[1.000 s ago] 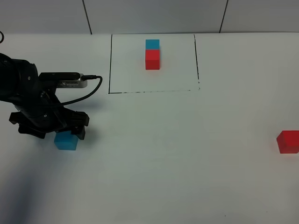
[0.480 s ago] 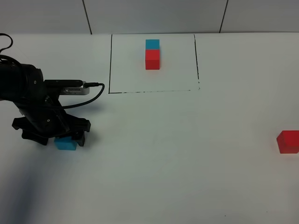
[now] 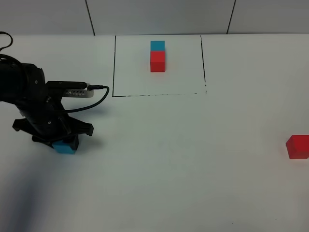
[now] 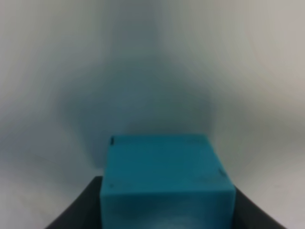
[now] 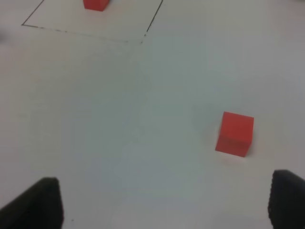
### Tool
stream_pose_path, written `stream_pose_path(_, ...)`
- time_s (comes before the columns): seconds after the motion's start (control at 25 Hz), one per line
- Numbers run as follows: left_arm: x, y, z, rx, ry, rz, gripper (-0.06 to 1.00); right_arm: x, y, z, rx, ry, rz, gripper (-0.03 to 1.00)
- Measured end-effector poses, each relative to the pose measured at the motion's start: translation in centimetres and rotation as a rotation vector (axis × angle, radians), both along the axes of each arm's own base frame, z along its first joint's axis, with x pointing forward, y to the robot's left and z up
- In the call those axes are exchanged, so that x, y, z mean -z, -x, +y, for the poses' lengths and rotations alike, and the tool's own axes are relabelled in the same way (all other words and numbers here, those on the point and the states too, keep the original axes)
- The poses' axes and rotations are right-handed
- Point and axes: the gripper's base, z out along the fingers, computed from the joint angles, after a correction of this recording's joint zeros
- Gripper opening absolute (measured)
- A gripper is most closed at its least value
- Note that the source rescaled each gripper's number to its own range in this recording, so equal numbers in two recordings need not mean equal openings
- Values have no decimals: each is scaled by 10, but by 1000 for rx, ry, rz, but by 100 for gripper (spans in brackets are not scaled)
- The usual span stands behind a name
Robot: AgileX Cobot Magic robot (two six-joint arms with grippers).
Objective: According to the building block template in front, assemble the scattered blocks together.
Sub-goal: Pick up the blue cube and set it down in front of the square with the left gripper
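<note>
The template is a cyan-blue cube [image 3: 157, 46] joined to a red cube [image 3: 157, 62] inside a thin black drawn rectangle [image 3: 114, 67] at the far middle. The loose cyan-blue cube [image 3: 64, 147] sits on the table at the left. My left gripper [image 3: 59, 141] is down over it, and in the left wrist view its dark fingers [image 4: 76, 210] press both sides of the cube [image 4: 164, 181]. The loose red cube [image 3: 297, 147] lies at the far right edge, and in the right wrist view [image 5: 235, 133] it lies ahead of my open, empty right gripper [image 5: 162, 205].
The white table [image 3: 183, 159] stretches between the two loose cubes. The left arm's cable and wrist camera [image 3: 72, 89] hang above the gripper. A tiled wall [image 3: 159, 14] runs behind the table. The right arm does not show in the exterior view.
My left gripper has lowered over the cyan-blue cube, which is now mostly covered by the gripper body. The red cube and the template have not moved.
</note>
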Motion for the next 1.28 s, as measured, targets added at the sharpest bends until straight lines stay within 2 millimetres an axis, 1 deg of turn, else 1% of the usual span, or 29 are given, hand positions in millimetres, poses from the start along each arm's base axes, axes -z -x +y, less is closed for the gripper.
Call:
stream_pose_path(0.08, -8, -7, -8, 89, 4, -32, 1, 0, 0, 0, 0, 0, 0, 74)
stream_pose_path(0.16, -18, -15, -21, 221, 2, -60, 1, 0, 0, 0, 0, 0, 0, 74)
stream_pose_path(0.24, -28, -22, -38, 369, 2, -79, 1, 0, 0, 0, 0, 0, 0, 74)
stream_pose_path(0.36, -41, -35, -71, 555, 5, -95, 1, 0, 0, 0, 0, 0, 0, 74)
stream_pose_path(0.44, -45, -41, -92, 658, 5, -94, 1, 0, 0, 0, 0, 0, 0, 74)
stream_pose_path(0.6, -50, -45, -133, 864, 0, -79, 1, 0, 0, 0, 0, 0, 0, 74)
stream_pose_path(0.68, -52, -46, -152, 939, -9, -97, 1, 0, 0, 0, 0, 0, 0, 74)
stream_pose_path(0.8, -53, -49, -173, 1012, -33, -133, 1, 0, 0, 0, 0, 0, 0, 74)
stream_pose_path(0.96, -46, -55, -191, 1071, -53, -141, 1, 0, 0, 0, 0, 0, 0, 74)
stream_pose_path(1.0, -42, -56, -193, 1079, -54, -134, 1, 0, 0, 0, 0, 0, 0, 74)
stream_pose_path(1.2, -19, -59, -197, 1157, -64, -84, 1, 0, 0, 0, 0, 0, 0, 74)
stream_pose_path(1.28, -12, -60, -197, 1191, -67, -66, 1, 0, 0, 0, 0, 0, 0, 74)
